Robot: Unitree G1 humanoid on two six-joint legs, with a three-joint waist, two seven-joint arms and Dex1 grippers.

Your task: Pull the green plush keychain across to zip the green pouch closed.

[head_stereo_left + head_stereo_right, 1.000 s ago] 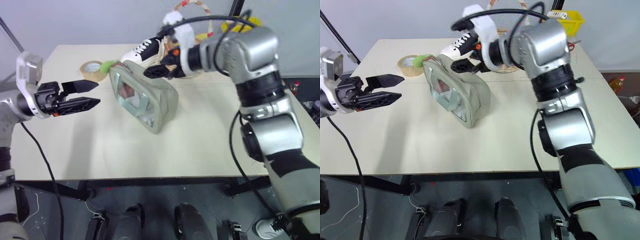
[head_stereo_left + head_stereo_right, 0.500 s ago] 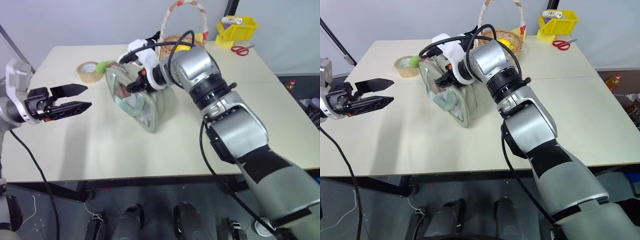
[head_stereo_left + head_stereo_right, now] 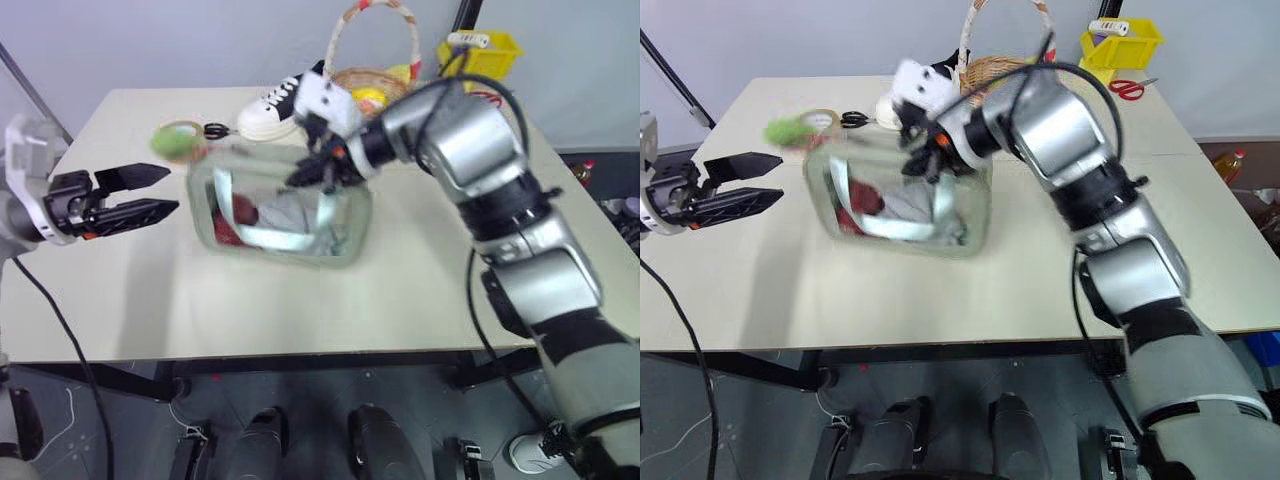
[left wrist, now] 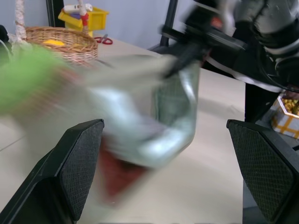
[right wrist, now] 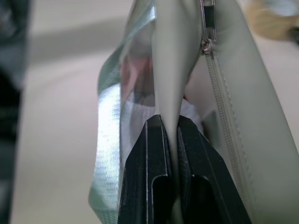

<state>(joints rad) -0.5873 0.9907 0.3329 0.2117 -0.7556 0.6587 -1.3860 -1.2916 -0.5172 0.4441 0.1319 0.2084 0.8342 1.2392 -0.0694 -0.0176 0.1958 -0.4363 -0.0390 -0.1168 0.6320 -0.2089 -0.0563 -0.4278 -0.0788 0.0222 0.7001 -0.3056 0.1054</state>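
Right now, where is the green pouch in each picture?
Left eye view: green pouch mid-table, in front of the wicker basket.
Right eye view: mid-table, same basket behind it.
Left wrist view: straight ahead, basket beyond.
Right wrist view: its edge pinched in the right hand.

The green pouch (image 3: 280,212) stands in the middle of the table (image 3: 400,300). Behind it are a tape roll (image 3: 178,140) (at its left), a shoe (image 3: 270,105) and a basket (image 3: 372,85).
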